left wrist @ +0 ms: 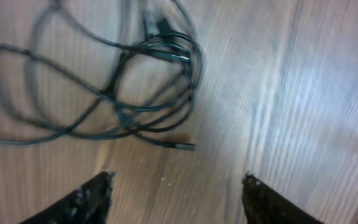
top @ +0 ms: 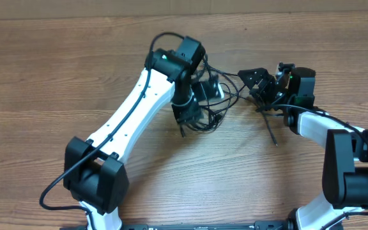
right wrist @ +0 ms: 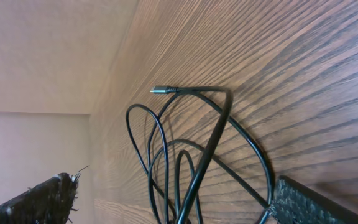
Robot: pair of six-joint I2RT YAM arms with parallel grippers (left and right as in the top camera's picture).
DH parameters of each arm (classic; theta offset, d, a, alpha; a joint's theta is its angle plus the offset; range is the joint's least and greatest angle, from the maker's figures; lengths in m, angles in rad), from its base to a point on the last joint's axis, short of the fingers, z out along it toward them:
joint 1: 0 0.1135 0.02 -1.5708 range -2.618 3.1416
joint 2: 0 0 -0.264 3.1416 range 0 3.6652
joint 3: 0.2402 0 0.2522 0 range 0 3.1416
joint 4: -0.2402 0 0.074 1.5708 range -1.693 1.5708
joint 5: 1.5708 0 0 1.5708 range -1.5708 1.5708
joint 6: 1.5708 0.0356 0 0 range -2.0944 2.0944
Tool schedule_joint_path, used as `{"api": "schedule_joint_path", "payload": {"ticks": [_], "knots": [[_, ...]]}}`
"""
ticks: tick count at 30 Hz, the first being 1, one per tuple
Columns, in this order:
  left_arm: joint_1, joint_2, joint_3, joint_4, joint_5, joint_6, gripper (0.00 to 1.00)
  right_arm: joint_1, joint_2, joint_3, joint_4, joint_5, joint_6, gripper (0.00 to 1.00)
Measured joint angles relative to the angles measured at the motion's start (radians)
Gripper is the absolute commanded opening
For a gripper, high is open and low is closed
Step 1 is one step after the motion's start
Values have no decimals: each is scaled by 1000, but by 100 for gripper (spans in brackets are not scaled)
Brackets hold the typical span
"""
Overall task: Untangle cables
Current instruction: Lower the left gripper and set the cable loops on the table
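While looped over one another, thin black cables [left wrist: 185, 57] lie tangled on the wooden surface [top: 75, 64] just ahead of the left claw [left wrist: 176, 186].
The cords are slim, round and glossy, one ending in a small metal-tipped plug [left wrist: 188, 147]. The surface is brown and finely grained. The left claw gapes wide and empty; right of it, the right claw [right wrist: 179, 199] is also spread wide, strands crossing its gap.

Cables [left wrist: 123, 115] tangled ahead of left gripper [left wrist: 179, 179]; bare table [left wrist: 303, 93] passable alongside.
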Motion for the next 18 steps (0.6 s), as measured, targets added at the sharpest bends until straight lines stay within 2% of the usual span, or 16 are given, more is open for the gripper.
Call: {"api": "schedule_joint_path", "payload": {"ticks": [5,9,15,18], "knots": [[-6,1,-116,137,24,80,94,-8,0,0,-4,-8,0,100],[-10,3,-211,264,35,108,97,-9,0,0,-4,-10,0,100],[-36,3,-327,356,51,122,91,-9,0,0,-5,-10,0,100],[-54,3,-364,402,61,126,80,-10,0,0,-5,-10,0,100]]}}
